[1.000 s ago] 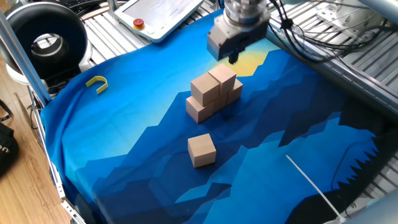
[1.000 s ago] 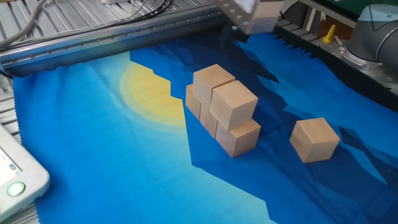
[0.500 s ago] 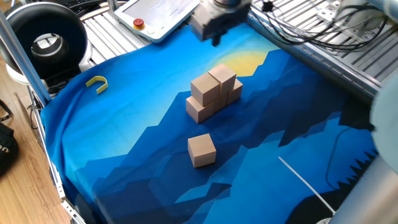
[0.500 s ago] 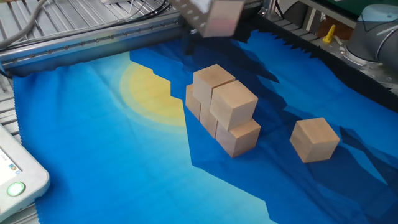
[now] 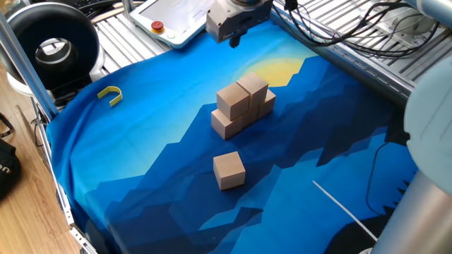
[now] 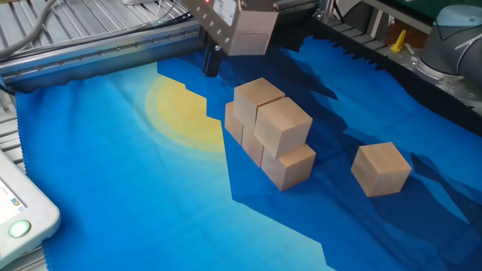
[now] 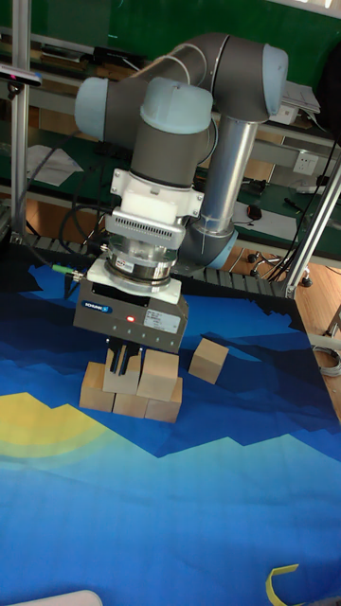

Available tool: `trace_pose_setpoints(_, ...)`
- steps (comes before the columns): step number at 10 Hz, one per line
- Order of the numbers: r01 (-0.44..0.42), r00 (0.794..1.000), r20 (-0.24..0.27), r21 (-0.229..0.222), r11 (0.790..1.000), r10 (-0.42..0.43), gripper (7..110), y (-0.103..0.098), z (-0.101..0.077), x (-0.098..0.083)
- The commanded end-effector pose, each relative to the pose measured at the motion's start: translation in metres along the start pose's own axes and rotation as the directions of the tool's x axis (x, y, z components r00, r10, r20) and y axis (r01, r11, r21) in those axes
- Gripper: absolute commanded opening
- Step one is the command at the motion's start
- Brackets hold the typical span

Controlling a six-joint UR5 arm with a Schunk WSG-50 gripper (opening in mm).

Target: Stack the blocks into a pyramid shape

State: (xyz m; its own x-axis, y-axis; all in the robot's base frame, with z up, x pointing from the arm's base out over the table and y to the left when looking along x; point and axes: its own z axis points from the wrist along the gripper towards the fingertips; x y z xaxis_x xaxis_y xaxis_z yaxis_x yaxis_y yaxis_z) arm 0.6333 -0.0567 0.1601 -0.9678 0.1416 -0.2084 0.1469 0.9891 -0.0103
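Observation:
Several tan blocks (image 5: pixel 242 106) form a two-level stack in the middle of the blue cloth, two of them on top of a bottom row (image 6: pixel 289 167). The stack (image 7: pixel 133 388) also shows in the tall fixed view. One loose block (image 5: pixel 229 170) (image 6: pixel 381 168) (image 7: pixel 208 360) lies apart from it on the cloth. My gripper (image 5: pixel 233 39) (image 6: pixel 212 62) (image 7: pixel 123 360) hangs in the air off the far end of the stack, over the blue cloth beside the yellow sun patch. Its dark fingers sit close together and hold nothing.
A small yellow hook piece (image 5: pixel 110 94) lies near the cloth's left edge. A white teach pendant (image 5: pixel 176 17) rests beyond the cloth. Cables and metal rails (image 5: pixel 367 28) border the far side. A thin white rod (image 5: pixel 346 208) lies on the near right.
The gripper has travelled away from the stack, toward the pendant side of the cloth. The blocks have not moved.

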Motion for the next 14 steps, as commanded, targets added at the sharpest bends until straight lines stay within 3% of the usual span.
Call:
trace_pose_setpoints(1,-0.023,0.999,0.044,-0.030,0.999,0.024,7,0.005,0.005,-0.021)
trace_pose_setpoints(4,-0.020,0.999,0.041,-0.016,1.000,0.021,7,-0.003,0.028,-0.063)
trace_pose_setpoints(5,-0.027,0.999,0.038,-0.020,0.999,0.028,7,0.002,0.032,-0.066)
trace_pose_setpoints(6,-0.026,1.000,-0.012,-0.020,0.999,0.026,7,0.007,0.037,-0.051)
trace_pose_setpoints(7,-0.007,0.992,-0.128,-0.029,1.000,0.003,7,0.012,0.043,-0.012)
trace_pose_setpoints(8,-0.008,0.989,-0.149,-0.040,0.999,0.002,7,0.017,0.050,0.005)
trace_pose_setpoints(10,-0.009,0.988,-0.153,-0.029,1.000,0.005,7,0.011,0.055,0.016)
trace_pose_setpoints(12,0.002,0.979,-0.205,0.004,1.000,-0.001,7,-0.002,0.050,0.033)
trace_pose_setpoints(14,0.015,0.973,-0.229,0.040,0.999,-0.006,7,-0.014,0.045,0.036)
